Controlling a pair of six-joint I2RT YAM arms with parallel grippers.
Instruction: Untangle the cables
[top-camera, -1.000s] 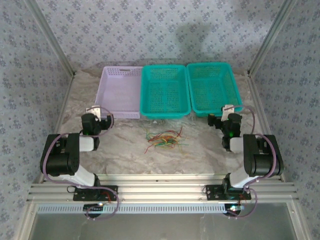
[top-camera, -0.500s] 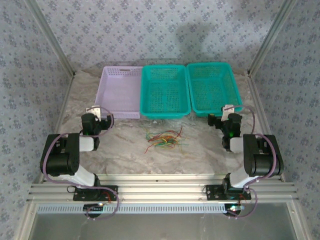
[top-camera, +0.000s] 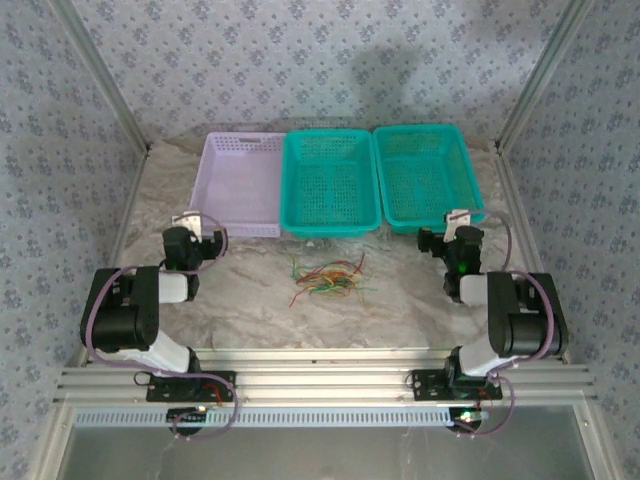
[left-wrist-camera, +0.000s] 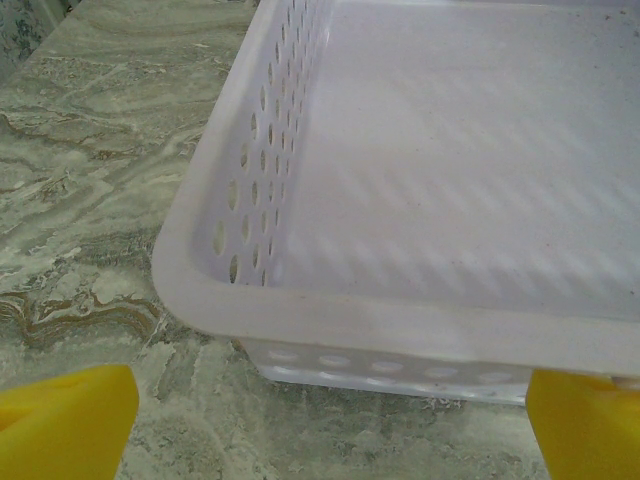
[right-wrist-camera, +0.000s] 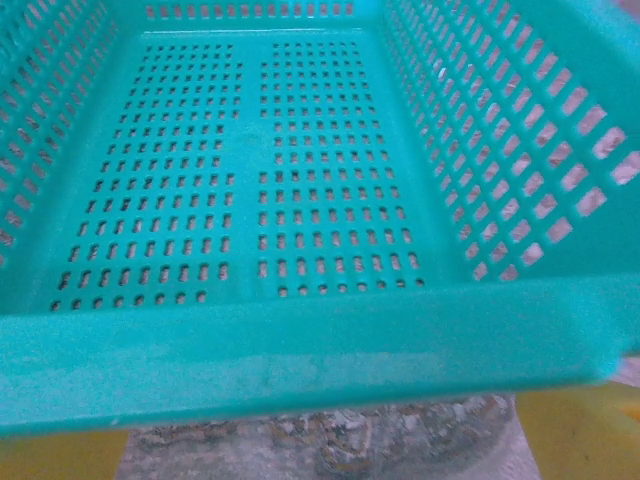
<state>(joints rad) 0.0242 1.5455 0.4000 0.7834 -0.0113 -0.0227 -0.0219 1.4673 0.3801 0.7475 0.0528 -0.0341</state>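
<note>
red, green, yellow cables (top-camera: 326, 278) lie tangled (untouched) on table (top-camera: 400, 305).

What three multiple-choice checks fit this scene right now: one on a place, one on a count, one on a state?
1. Where do the cables lie?
A. In the lilac basket
B. On the table, in front of the middle green basket
C. In the right green basket

2. How many baskets stand along the back of the table?
A. Two
B. Three
C. Four

3. How do the left gripper and right gripper stand?
A. Both open, holding nothing
B. Left shut on a cable
C. Both shut on basket rims

Answers:
1 B, the coloured bundle lies on bare marble in front of the middle green basket.
2 B, the lilac basket, middle green basket and right green basket sit side by side.
3 A, each wrist view shows yellow fingers wide apart, gripping nothing.
</note>
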